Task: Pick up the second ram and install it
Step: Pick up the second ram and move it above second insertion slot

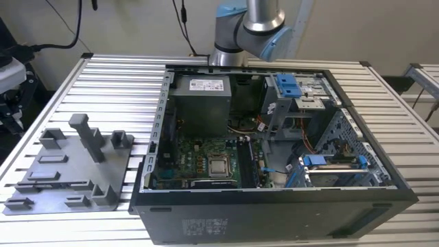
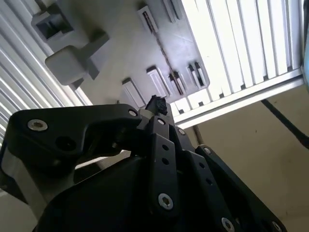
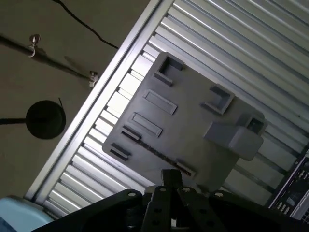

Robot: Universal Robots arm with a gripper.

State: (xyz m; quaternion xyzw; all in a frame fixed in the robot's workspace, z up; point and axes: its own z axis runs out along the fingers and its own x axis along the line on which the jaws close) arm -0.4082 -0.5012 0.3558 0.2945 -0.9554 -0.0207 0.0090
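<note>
Ram (image 3: 159,154) | probably the thin dark strip in the tray (image 3: 193,116) slot, on the exterior view's left of the case (image 1: 274,213) | gripper (image 3: 171,177) above the tray, fingers together, nothing between | step: I judge approach for pick | need: fingers parted, squared along the strip

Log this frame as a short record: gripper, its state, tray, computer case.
gripper: aimed at the grey fixture tray, apart from it
grip state: shut, nothing seen held
tray: on the slatted table, to the exterior view's left of the computer case
case: side open, motherboard exposed
</note>
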